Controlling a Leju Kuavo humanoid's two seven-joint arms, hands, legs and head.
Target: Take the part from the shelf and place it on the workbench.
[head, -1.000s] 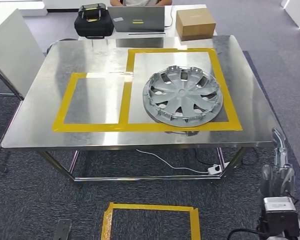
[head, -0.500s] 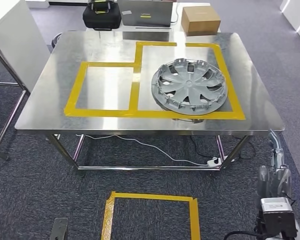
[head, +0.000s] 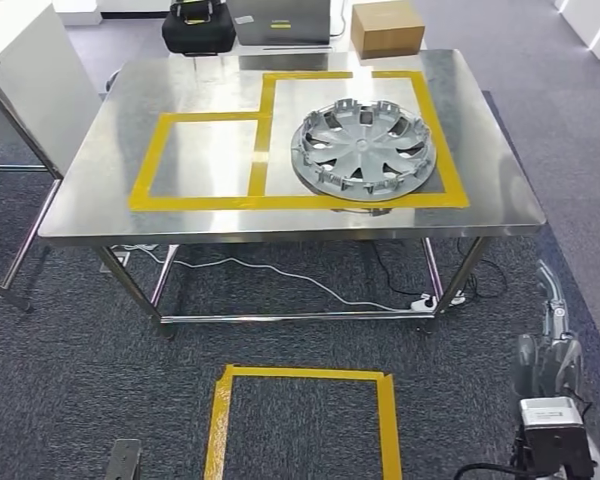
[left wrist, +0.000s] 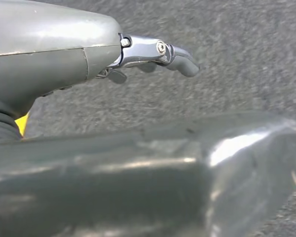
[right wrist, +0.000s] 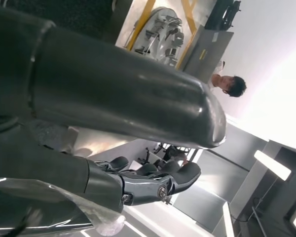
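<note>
A silver wheel cover (head: 365, 150) lies flat on the steel workbench (head: 493, 170), inside the larger yellow-taped box on the right; it also appears in the right wrist view (right wrist: 163, 34). My right hand (head: 553, 345) hangs low beside me at the lower right, well short of the bench, with its fingers (right wrist: 158, 182) apart and nothing in them. In the left wrist view my left hand (left wrist: 154, 52) hangs over the grey carpet, fingers stretched out and empty.
A laptop (head: 282, 20), a black bag (head: 199, 28) and a cardboard box (head: 386, 27) sit behind the bench. A yellow tape square (head: 304, 420) marks the carpet before me. A cable and power strip (head: 425, 300) lie under the bench. A white panel (head: 25, 80) stands at left. A person (right wrist: 228, 85) sits beyond.
The whole picture has shifted: the bench now sits higher and looks smaller, so the camera has moved back. The wheel cover stays put on the bench. Both hands stay empty.
</note>
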